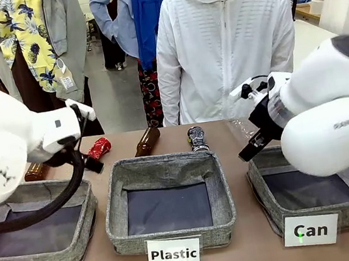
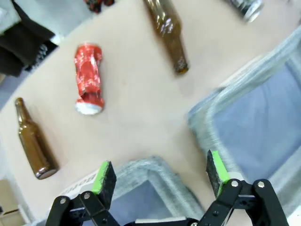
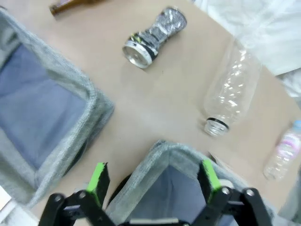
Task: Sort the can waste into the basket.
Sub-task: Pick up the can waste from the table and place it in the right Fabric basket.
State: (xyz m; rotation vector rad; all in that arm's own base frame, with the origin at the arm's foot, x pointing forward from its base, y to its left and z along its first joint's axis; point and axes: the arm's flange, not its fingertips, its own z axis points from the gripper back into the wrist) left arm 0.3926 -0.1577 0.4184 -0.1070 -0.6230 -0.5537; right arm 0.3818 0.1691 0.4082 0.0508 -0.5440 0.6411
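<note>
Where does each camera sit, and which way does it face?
Front: fixed between the arms, facing across the table at the person; left arm and right arm show.
Left wrist: looks down on the red can; open left gripper at the bottom edge.
Right wrist: looks down on the Can basket and the black can; open right gripper below.
Shared: both cans also lie in the front view.

brown bottle near the plastic basket; clear bottle lying on the table.
</note>
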